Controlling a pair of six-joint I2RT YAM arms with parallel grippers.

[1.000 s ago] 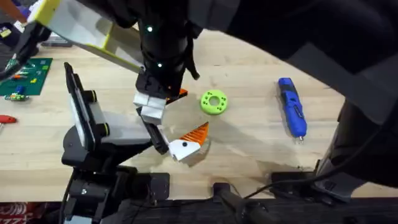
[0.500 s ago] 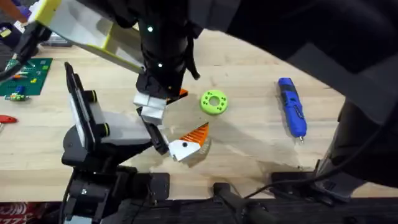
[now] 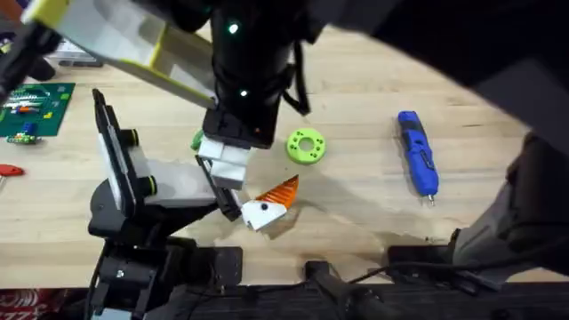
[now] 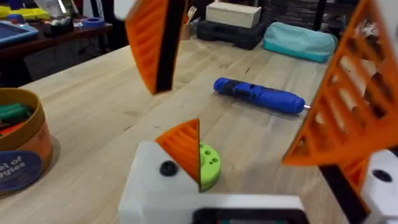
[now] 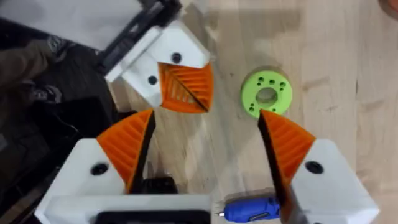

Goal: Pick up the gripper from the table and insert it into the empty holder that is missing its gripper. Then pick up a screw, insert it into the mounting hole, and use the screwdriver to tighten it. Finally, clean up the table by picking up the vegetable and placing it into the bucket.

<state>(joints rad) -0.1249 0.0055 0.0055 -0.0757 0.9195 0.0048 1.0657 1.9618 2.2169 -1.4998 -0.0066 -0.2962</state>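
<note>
Hovering wide open and empty above the gripper, the right hand has the lime-green ring rightward.

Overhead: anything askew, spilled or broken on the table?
Nothing spilled or visibly broken. The gripper sits at the tip of the holder, skewed off the white arm's line; whether it is seated cannot be told. The lime-green ring and screwdriver lie flat, apart.
</note>
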